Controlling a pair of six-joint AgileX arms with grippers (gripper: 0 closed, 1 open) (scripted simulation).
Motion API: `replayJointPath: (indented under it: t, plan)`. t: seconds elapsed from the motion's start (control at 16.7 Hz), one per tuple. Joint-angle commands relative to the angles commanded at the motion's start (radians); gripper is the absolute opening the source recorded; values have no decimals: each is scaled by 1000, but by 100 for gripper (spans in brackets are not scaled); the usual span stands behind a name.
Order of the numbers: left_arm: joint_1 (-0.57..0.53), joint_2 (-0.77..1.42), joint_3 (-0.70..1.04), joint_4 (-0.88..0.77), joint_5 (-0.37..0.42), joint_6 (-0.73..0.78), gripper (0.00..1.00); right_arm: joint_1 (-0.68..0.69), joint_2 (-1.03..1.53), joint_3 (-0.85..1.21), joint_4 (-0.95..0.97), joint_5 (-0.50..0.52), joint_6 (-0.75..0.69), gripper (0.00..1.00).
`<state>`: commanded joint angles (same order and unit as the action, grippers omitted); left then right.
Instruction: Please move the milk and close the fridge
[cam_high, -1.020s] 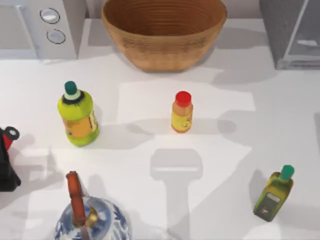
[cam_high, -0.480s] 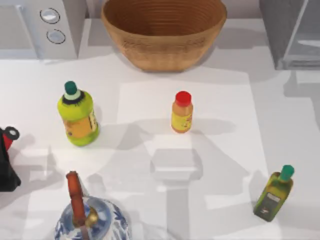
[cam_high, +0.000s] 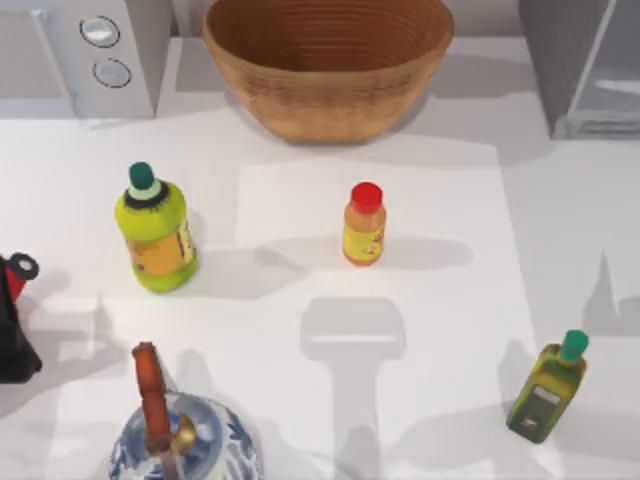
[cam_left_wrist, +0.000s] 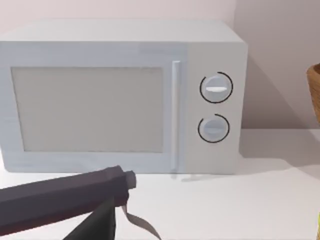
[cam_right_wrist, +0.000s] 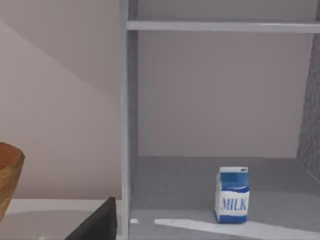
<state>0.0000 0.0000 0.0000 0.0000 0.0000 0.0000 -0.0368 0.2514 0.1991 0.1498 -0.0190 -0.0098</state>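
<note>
**Milk's on the fridge floor, door's open**

While you're looking through the right wrist camera, you'll spot the milk (cam_right_wrist: 232, 195) standing upright on the grey floor of the fridge (cam_right_wrist: 129, 125), under a shelf, with the "MILK" lettering facing you. Nothing is touching it. A dark piece of the right arm's own hardware pokes into that view near the fridge's front post, but you can't tell from it whether the right gripper is spread or pressed together.

From the top camera, the fridge (cam_high: 560, 60) sits in the far right corner of the table (cam_high: 440, 330). A big wicker bowl (cam_high: 328, 62) is at the far middle and a light-grey microwave (cam_high: 85, 55) with two round knobs is at the far left. Out on the table you've got a red-capped orange bottle (cam_high: 364, 224) near the middle, a yellow-green bottle (cam_high: 155, 228) with a teal cap off to the left, a small olive bottle (cam_high: 549, 388) tilted near the right front, a blue-and-white teapot (cam_high: 180, 440) at the front left, and a red-and-black object (cam_high: 14, 320) at the left edge.

The left wrist camera faces the microwave (cam_left_wrist: 120, 95) head on, with a dark object with a strap at the lower left of the view. You can't tell the left gripper's state either.
</note>
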Motion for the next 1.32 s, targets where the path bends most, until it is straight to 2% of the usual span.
replayJointPath:
  t: [0.36,0.72,0.9,1.08,1.32]
  plan:
    - [0,0,0,0,0,0,100,36,-247,-195,-147,19,10,100]
    - [0,0,0,0,0,0,100,34,-249,-196,-150,18,9,100]
    - [0,0,0,0,0,0,100,31,-306,-145,-214,21,7,100]
    - [0,0,0,0,0,0,100,31,-426,-43,-374,23,0,100]
    - [0,0,0,0,0,0,100,31,-616,116,-728,25,-6,100]
